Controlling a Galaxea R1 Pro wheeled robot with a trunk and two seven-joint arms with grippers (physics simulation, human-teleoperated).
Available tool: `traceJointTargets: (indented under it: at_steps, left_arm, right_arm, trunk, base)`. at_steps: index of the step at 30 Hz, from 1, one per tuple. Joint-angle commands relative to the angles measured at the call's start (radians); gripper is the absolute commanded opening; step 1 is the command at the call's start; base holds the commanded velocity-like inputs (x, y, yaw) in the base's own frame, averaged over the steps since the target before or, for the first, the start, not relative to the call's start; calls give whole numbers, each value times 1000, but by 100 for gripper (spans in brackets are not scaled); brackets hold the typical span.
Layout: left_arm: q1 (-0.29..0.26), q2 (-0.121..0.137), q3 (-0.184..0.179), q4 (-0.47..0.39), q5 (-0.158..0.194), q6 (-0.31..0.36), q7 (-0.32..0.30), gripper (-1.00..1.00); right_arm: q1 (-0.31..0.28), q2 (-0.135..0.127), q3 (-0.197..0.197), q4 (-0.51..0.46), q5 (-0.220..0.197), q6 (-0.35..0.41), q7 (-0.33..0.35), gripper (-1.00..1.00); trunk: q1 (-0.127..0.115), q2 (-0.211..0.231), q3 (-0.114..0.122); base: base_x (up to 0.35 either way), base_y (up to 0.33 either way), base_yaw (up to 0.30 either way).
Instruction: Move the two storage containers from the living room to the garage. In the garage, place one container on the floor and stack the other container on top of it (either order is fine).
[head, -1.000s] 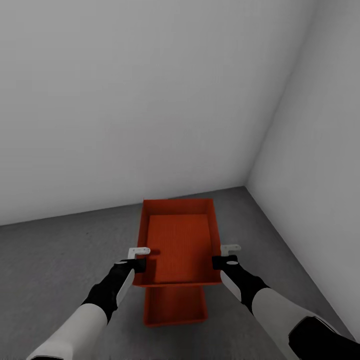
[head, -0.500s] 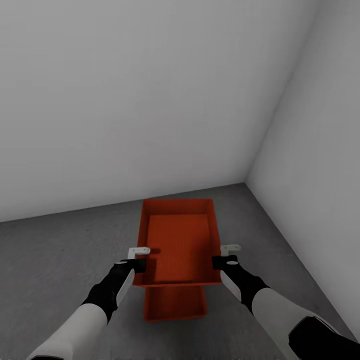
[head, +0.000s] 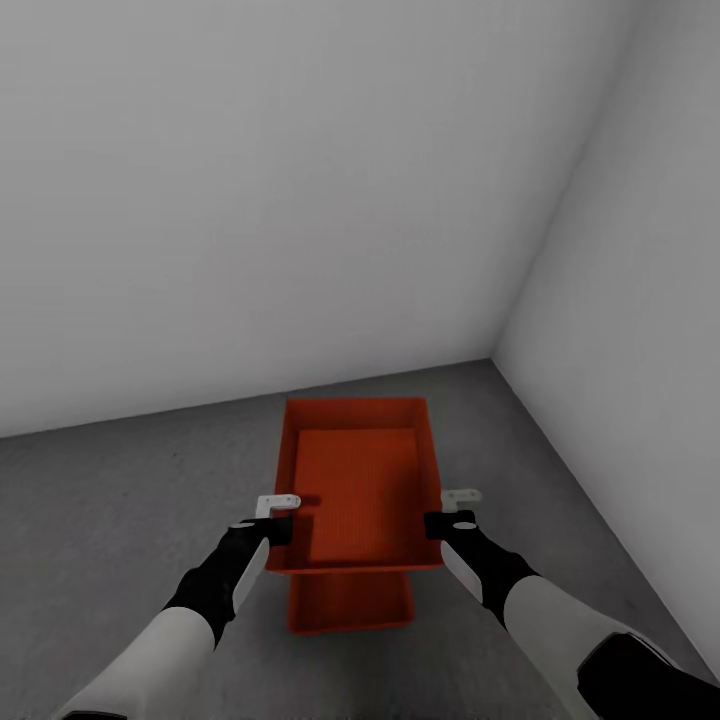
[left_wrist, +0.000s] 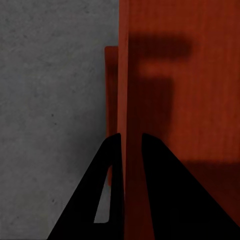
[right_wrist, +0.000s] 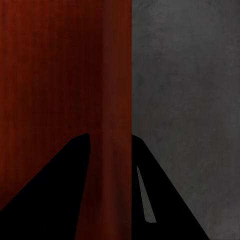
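Gripping the upper container by opposite side walls, left hand and right hand are holding it, seemingly rigid and light, above the lower container beneath them.

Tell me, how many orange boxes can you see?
2. The upper box is held up by its side walls between the left pincer and right pincer. The lower box sits on the grey floor underneath, mostly hidden.

upper orange bin held above lower bin
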Motion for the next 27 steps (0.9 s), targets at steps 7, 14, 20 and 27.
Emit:
traceJointTargets:
  at_steps: [7,14,20,27]
  left_arm:
    - [-1,2,-6,-4,30,3,8,-100]
    - [-1,2,-5,-4,30,3,8,-100]
    - [-1,2,-5,-4,30,3,8,-100]
    - [-1,2,-5,-4,30,3,8,-100]
  right_arm:
    - [0,-25,29,75,-22,4,-7,-100]
    - [0,-26,29,75,-22,4,-7,-100]
    - [0,-26,29,75,-22,4,-7,-100]
    - [0,-26,29,75,-22,4,-7,-100]
  trunk:
    - [0,-2,-13]
    - [0,-2,-24]
    - [0,-2,-33]
    - [0,-2,-44]
  base:
    - [0,0,0]
    - [0,0,0]
    - [0,0,0]
    - [0,0,0]
